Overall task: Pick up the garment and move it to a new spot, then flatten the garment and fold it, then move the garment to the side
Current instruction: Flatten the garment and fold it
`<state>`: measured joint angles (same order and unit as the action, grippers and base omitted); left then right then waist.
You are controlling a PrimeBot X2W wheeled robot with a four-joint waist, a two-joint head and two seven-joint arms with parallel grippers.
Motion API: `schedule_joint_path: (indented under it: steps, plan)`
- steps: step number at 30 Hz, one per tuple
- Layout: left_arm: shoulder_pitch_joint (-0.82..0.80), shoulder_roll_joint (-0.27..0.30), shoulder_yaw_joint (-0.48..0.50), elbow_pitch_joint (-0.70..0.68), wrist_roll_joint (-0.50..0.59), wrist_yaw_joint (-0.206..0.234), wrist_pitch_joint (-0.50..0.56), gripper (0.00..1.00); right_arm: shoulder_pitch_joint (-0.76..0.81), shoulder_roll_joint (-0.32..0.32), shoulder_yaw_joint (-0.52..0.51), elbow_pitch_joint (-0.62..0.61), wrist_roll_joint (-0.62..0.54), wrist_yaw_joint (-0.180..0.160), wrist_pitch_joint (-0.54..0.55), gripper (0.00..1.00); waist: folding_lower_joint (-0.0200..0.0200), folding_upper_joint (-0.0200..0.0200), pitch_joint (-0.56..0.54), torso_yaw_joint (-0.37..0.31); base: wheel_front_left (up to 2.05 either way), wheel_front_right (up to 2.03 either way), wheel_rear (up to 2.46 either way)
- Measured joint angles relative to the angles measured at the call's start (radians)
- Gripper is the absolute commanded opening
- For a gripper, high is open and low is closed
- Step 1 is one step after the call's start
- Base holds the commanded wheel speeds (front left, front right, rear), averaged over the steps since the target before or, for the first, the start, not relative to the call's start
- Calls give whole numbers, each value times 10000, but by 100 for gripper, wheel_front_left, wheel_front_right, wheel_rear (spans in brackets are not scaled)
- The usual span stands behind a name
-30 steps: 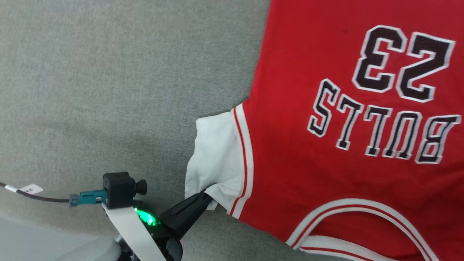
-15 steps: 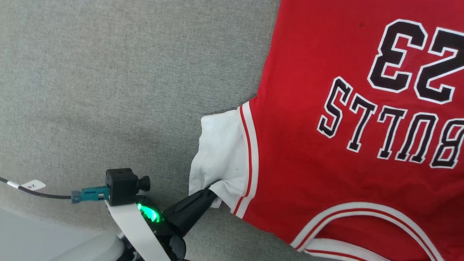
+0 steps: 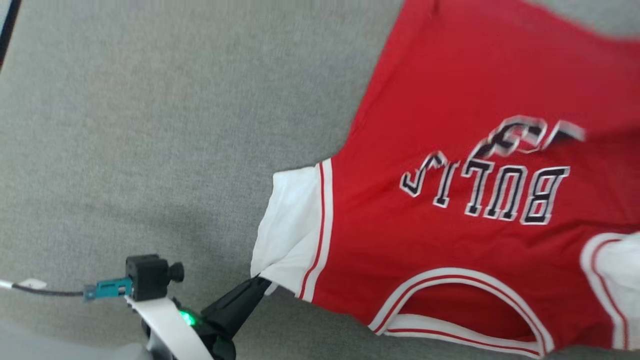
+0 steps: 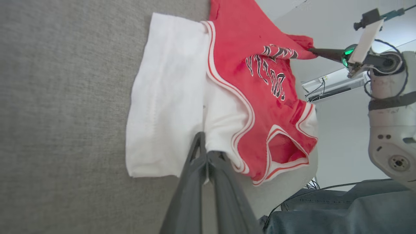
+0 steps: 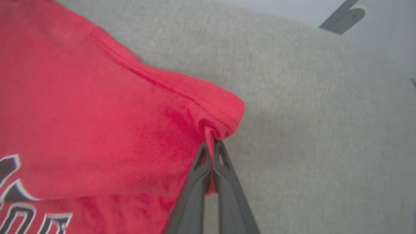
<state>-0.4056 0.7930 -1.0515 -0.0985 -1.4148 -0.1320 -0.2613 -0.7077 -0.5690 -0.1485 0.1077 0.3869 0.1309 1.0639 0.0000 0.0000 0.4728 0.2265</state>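
Head view: the red garment (image 3: 450,240) spreads over the right half of the frame, on a grey fabric surface (image 3: 150,125). At lower left of centre, the left gripper (image 3: 261,281) pinches its white sleeve.

Left wrist view: those fingers press together on the sleeve, mid-frame.

Right wrist view: the right gripper (image 5: 212,146), at bottom centre, clamps the red hem corner.

Head view: jersey (image 3: 450,240) cut off at rt edge; upper part motion-blurred, "23" (image 3: 525,137) smeared, illegible. The rt white sleeve (image 3: 617,280) is partly out of frame. Tips of left gripper (image 3: 259,281) hidden under left white sleeve (image 3: 287,235). Txt on cable tag (image 3: 31,283) too small to read. Right wrist view: lettering (image 5: 19,208) cropped at bottom-left corner.
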Motion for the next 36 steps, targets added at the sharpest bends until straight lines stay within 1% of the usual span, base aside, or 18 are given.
schedule_joint_path:
  steps: [3,6,9,11,15,16,20,22,24,25,26,27,31,33,36]
  plan:
    - [327,8,169,167,-104,0,0,0,1590,-251,-336,-917,759,0,119,0,0,0,-552,-201,0,0,0]
    - [591,-31,449,337,-155,0,0,0,3358,-169,-754,-1933,1239,0,330,0,0,0,-1000,-442,0,0,0]
    - [841,-163,761,481,-199,0,0,0,5234,520,-1045,-3099,1547,-2,635,0,0,0,-1324,-717,0,0,0]
    - [1053,-186,1072,577,-199,0,0,0,6311,965,-980,-3816,1710,-2,757,0,0,0,-1463,-926,0,0,0]
    - [1363,-267,1563,704,-75,0,0,0,8272,1745,-276,-4836,1906,-2,1179,0,0,0,-1642,-1306,0,0,0]
    - [1490,-301,1753,738,-19,0,0,0,8989,2080,107,-5252,2046,0,1344,0,0,0,-1699,-1437,0,0,0]
    - [1615,-299,1958,738,90,2,0,0,9631,2545,823,-5647,2029,-2,1499,0,0,0,-1711,-1632,0,0,0]
    - [1639,-284,1988,734,136,2,0,0,9707,2667,1120,-5668,2010,-2,1480,0,0,0,-1679,-1698,0,0,0]
    - [1639,-270,2021,732,180,2,0,0,9650,2711,1233,-5699,1908,-2,1221,0,0,0,-1639,-1751,0,0,0]
    - [1641,-267,2027,738,228,2,0,0,9605,2694,1229,-5701,1822,-2,1051,9,0,0,-1624,-1775,0,0,0]
    - [1647,-263,2040,740,265,2,0,0,9519,2700,1158,-5726,1789,-2,825,47,0,0,-1611,-1798,0,0,0]
    - [1652,-257,2057,740,267,2,0,0,9400,2755,970,-5797,1776,-2,623,100,0,0,-1601,-1815,0,0,0]
    - [1698,-253,2094,715,270,2,0,0,9099,2550,-244,-6598,1875,-2,439,100,0,0,-1585,-1795,0,0,0]
    - [1696,-267,2125,656,324,2,0,0,8849,2464,-1039,-7064,2151,-2,669,100,0,0,-1528,-1742,0,0,0]
    - [1663,-314,2111,573,341,2,-2,0,8031,2127,-1877,-7478,2316,-2,926,100,0,0,-1388,-1618,0,0,0]
